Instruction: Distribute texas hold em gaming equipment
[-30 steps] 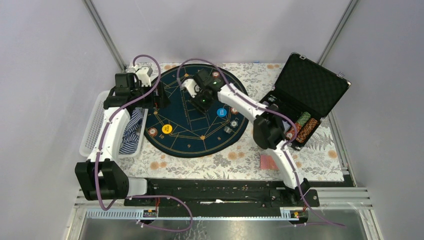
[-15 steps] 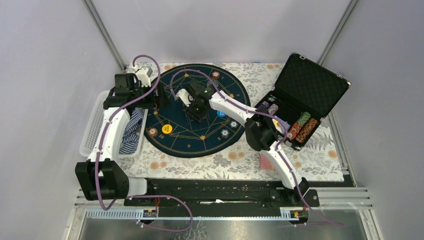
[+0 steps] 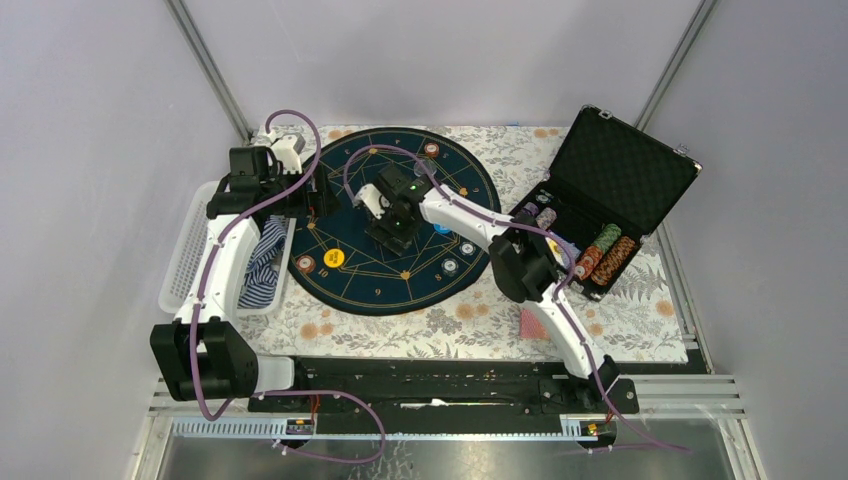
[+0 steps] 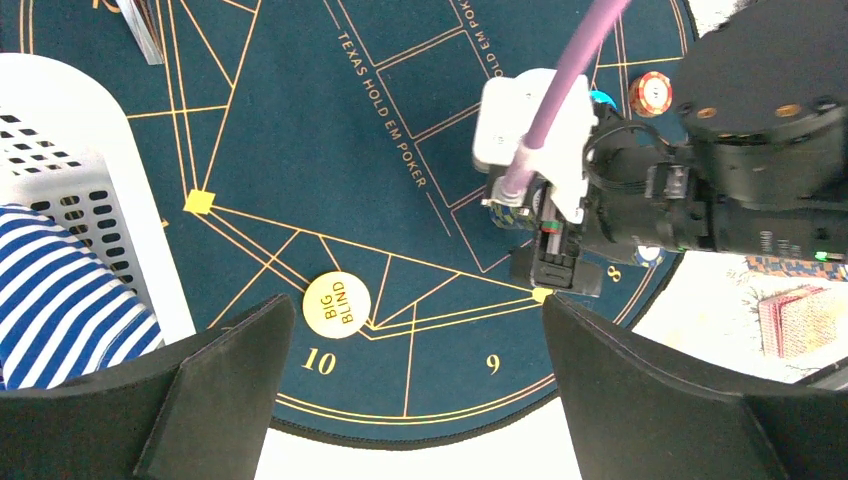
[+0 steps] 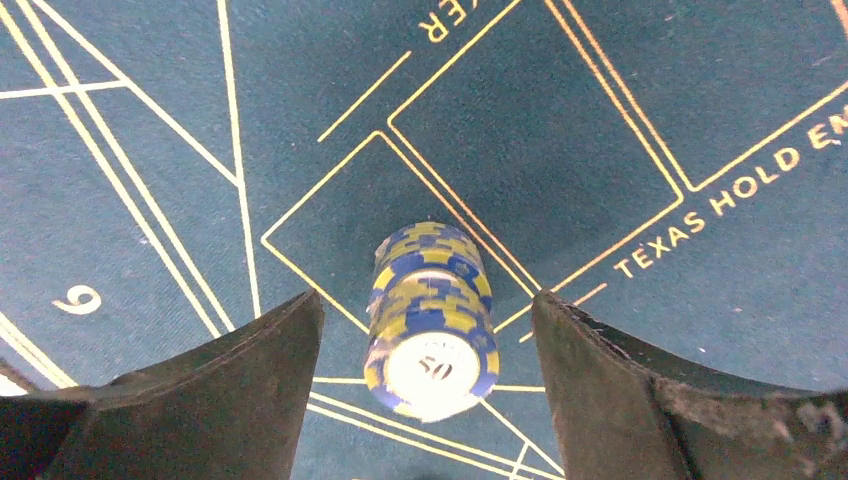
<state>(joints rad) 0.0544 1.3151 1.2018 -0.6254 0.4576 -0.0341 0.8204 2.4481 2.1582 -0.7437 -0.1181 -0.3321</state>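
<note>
Right tool [image 3: 391, 233] spread wide, low over the round dark-blue felt mat with gold lines [image 5: 650, 80]. Short stack of blue-and-yellow striped poker chips [image 5: 430, 315] upright between the fingers, touching neither. Left tool [image 4: 415, 330] likewise parted, above the yellow round BIG BLIND button [image 4: 336, 304].

Right gripper [image 3: 391, 230] moved down-left from the upper centre of the mat [image 3: 350, 275] to mid-mat. Forearm swung left, uncovering chips [image 3: 541, 216] in the case [image 3: 625, 170].
</note>
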